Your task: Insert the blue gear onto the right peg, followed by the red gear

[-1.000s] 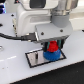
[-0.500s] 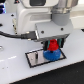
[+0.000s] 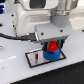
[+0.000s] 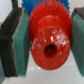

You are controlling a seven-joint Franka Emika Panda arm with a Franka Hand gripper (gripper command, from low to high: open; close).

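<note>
My gripper (image 3: 51, 46) is shut on the red gear (image 3: 51, 47), holding it low over the right end of the black-rimmed pale plate (image 3: 35, 58). The blue gear (image 3: 52, 54) lies flat on the plate directly under the red gear. In the wrist view the red gear (image 4: 48, 36) fills the middle, its hub hole facing the camera, between the two fingers (image 4: 15, 42). A strip of blue gear teeth (image 4: 35, 3) shows behind it. The right peg is hidden by the gears. The left peg shows as a small dark post on the left of the plate.
The plate rests on a white table (image 3: 15, 72). A dark cable (image 3: 15, 36) runs from the exterior view's left toward the arm. The arm's white body (image 3: 35, 15) fills the upper part of that view.
The gripper with the red gear has come down slightly toward the blue gear on the plate. Nothing else has moved.
</note>
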